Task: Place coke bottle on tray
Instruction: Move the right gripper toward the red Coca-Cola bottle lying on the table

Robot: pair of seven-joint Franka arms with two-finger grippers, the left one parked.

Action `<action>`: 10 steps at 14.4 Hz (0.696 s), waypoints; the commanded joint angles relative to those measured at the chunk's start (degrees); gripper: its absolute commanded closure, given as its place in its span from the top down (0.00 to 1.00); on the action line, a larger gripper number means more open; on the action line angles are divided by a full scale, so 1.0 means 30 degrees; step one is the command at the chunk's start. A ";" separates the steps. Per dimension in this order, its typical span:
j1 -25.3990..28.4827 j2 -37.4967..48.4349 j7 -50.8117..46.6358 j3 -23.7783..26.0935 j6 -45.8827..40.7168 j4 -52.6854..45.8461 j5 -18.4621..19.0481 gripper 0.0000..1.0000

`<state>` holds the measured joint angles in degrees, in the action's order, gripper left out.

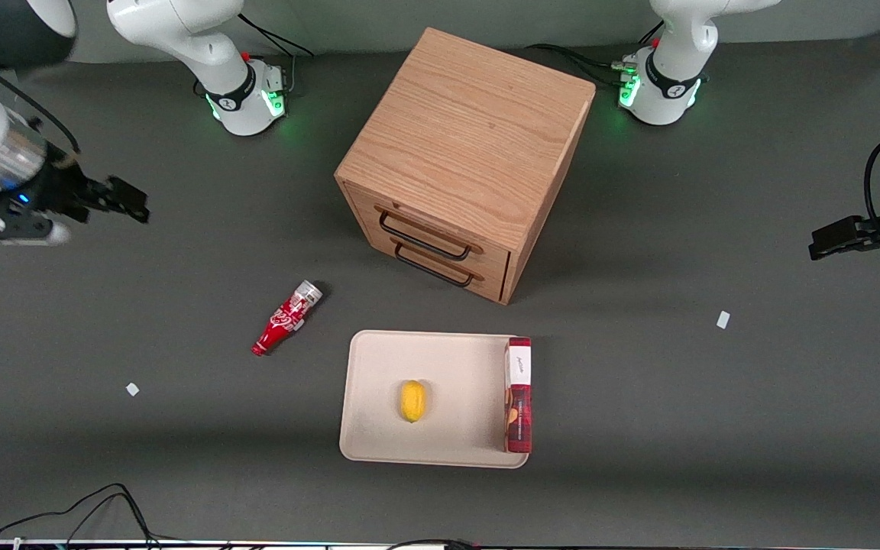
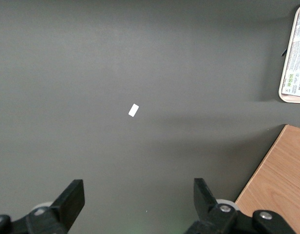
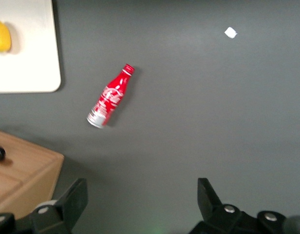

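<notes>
The coke bottle (image 1: 286,318) is small and red with white script. It lies on its side on the grey table, beside the tray and toward the working arm's end, cap pointing toward the front camera. It also shows in the right wrist view (image 3: 110,97). The cream-beige tray (image 1: 379,397) lies near the front camera, in front of the cabinet's drawers. My right gripper (image 1: 125,200) is open and empty, up above the table, well apart from the bottle and farther from the camera. Its spread fingers (image 3: 72,200) frame bare table.
An oak two-drawer cabinet (image 1: 470,145) stands at the table's middle. A yellow lemon (image 1: 412,400) and a dark-red box (image 1: 518,394) lie on the tray. Small white scraps (image 1: 132,389) (image 1: 723,320) lie on the table. Cables (image 1: 104,512) run along the front edge.
</notes>
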<state>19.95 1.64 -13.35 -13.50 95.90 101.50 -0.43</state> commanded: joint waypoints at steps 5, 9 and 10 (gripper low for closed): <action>0.0028 -0.2625 -0.8253 0.2006 0.8563 0.5559 -0.0619 1.00; -0.0001 -0.5051 -1.0809 0.2743 1.3991 0.7856 -0.0619 1.00; -0.0001 -0.5813 -1.1279 0.2946 1.4987 0.7915 -0.0619 1.00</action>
<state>20.17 -12.31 -44.02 -5.21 135.93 124.81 -1.60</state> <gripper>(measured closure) 0.000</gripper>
